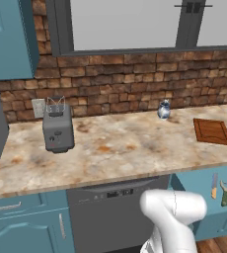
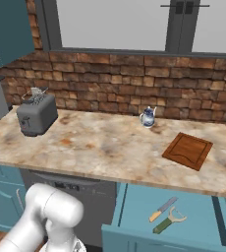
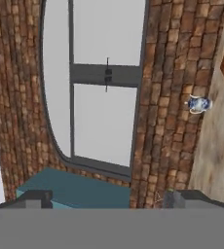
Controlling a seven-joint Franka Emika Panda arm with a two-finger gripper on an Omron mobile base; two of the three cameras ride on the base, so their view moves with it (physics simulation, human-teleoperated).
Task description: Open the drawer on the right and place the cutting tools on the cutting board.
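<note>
Teal-blue shallow drawer (image 2: 193, 216) stands open, exposing tan-handled knife (image 2: 162, 209) and green-handled peeler (image 2: 169, 220) for transfer; gripper (image 3: 106, 200) fingers spread, empty.

I am in a home kitchen: a marbled stone counter (image 1: 115, 153) runs under a window (image 1: 130, 22) in a brick wall (image 1: 135, 84), with teal cabinets (image 1: 17, 222), a dishwasher (image 1: 110, 212), a grey toaster (image 1: 57, 129) and a wooden cutting board (image 1: 212, 131).
</note>
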